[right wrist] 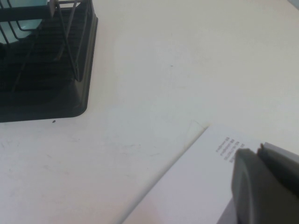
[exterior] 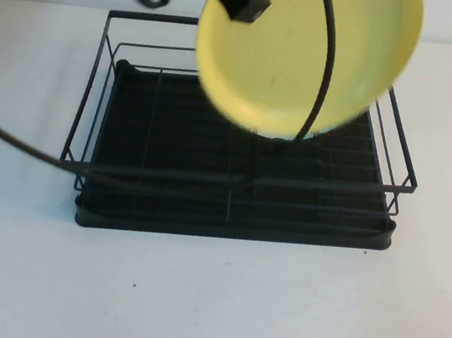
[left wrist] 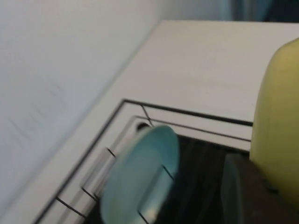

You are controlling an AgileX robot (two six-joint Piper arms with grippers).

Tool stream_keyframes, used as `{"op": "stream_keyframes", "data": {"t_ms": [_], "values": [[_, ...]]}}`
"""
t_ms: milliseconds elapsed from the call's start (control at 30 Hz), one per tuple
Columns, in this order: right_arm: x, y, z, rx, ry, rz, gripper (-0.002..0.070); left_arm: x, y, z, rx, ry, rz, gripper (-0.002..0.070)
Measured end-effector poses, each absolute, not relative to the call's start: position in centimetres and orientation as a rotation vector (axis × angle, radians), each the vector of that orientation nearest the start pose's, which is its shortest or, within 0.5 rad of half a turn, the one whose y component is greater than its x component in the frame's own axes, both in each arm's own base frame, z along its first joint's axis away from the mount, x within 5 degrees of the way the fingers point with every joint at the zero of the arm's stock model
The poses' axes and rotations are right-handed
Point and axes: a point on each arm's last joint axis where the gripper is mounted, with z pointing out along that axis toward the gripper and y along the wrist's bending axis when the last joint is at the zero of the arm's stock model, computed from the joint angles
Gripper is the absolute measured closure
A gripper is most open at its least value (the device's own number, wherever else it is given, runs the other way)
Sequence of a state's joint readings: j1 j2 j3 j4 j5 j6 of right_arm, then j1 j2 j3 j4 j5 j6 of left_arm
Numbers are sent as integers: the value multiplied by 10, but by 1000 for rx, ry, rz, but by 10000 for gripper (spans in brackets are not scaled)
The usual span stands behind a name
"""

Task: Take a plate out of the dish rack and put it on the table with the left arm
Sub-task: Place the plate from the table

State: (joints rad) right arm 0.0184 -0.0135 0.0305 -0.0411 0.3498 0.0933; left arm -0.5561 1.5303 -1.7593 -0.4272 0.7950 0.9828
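While raised over the dish rack [exterior: 229, 211], the plate [exterior: 306, 55] clamped in the left gripper [exterior: 248, 5]; right gripper [right wrist: 266, 184] parked, state unclear.

Nothing can be read: the only print is a few tiny dark lines, illegible, on a white sheet [right wrist: 205, 177].

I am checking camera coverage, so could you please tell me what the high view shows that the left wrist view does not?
Only the high view shows the whole dish rack, with the left gripper holding the yellow plate above it. The left wrist view shows a light blue-green plate standing in the rack. Both show plate, rack and white table. The right gripper is parked in neither.
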Motion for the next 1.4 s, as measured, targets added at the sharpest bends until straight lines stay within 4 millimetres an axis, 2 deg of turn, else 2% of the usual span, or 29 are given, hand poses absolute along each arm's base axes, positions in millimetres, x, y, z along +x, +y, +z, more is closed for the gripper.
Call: {"op": "stream_keyframes", "data": {"t_ms": [100, 233, 367, 467, 667, 800, 900, 1100, 1267, 1400], "values": [[53, 0, 172, 43, 1850, 38, 696, 255, -192, 464, 1338, 1696, -320, 617], [53, 0, 172, 43, 1850, 38, 696, 249, -185, 441, 1327, 1957, -486, 617], [53, 0, 172, 43, 1850, 38, 696, 245, -188, 400, 1328, 2086, -827, 617], [53, 0, 172, 43, 1850, 38, 696, 243, -184, 365, 1321, 2177, -947, 617], [53, 0, 172, 43, 1850, 38, 696, 243, -166, 282, 1159, 2373, -942, 617], [53, 0, 172, 43, 1850, 38, 696, 241, -158, 243, 1035, 2441, -845, 617], [53, 0, 172, 43, 1850, 38, 696, 243, -154, 230, 959, 2445, -770, 617], [53, 0, 172, 43, 1850, 38, 696, 250, -152, 226, 925, 2403, -696, 617], [53, 0, 172, 43, 1850, 38, 696, 257, -154, 215, 898, 2429, -690, 617], [53, 0, 172, 43, 1850, 38, 696, 261, -155, 204, 888, 2465, -688, 571]]}}
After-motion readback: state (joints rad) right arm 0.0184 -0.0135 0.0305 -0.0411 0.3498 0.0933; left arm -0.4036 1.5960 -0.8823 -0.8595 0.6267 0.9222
